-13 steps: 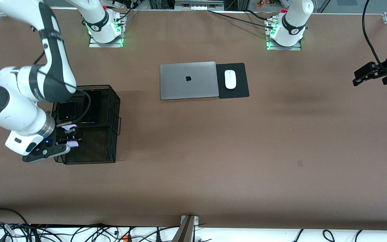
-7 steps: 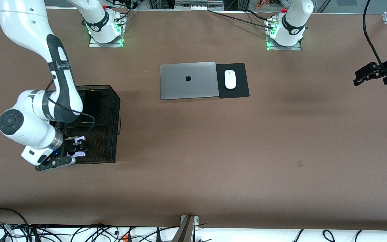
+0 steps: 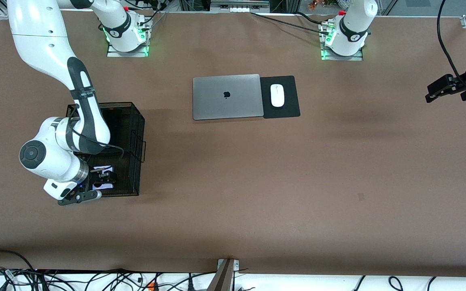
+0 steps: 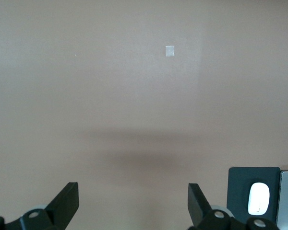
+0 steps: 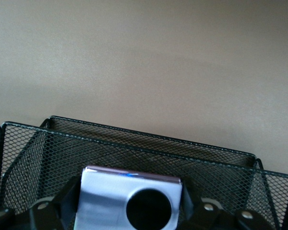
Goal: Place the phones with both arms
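The right claw (image 3: 102,176) is down inside the black wire-mesh basket (image 3: 136,133), in the compartment nearest the front camera, with its fingers (image 5: 57,206) on either side of the squarish lilac-white phone with a round black lens (image 5: 129,199). The phone lies flat between them. Whether the fingers press it or stand just off its sides cannot be told. The right arm hides part of the other basket compartments in the front view. The basket sits on the brown tabletop (image 3: 257,182) toward the right arm's end.

The left claw (image 4: 133,201) hangs wide and empty over bare tabletop at the left arm's end, where that arm waits.

Near the middle of the tabletop, closer to the robots' bases, lies a closed silver laptop (image 3: 227,96), with a white mouse (image 3: 277,95) on a black mouse pad (image 3: 289,109) just beside it.
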